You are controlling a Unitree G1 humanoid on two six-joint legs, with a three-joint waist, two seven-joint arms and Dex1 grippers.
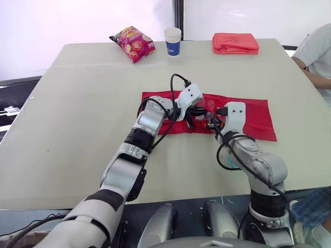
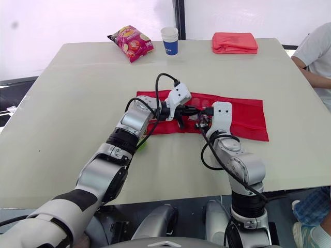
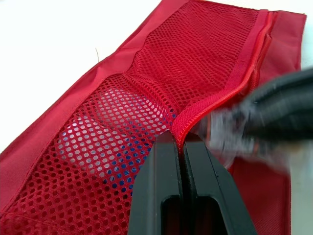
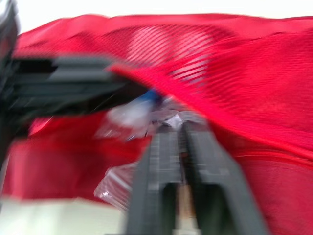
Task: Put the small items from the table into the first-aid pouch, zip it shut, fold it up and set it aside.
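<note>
Left tool (image 3: 180, 142) pinches tight on the zipper edge (image 3: 205, 100) of the red first-aid pouch (image 1: 253, 121) — spread flat mid-worktop (image 1: 77, 129) — while right tool (image 4: 181, 128), narrow, grips a clear packet (image 4: 128, 113) at the opening.

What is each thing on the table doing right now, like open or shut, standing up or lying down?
first-aid pouch: unfolded, lying flat on the table
mesh pocket: zip open, edge lifted
left pincer: shut on the mesh pocket's zip edge
right pincer: shut on the clear packet
clear packet: held at the pocket's mouth
chip bag: lying down
paper cup: standing upright
red cloth: folded
</note>
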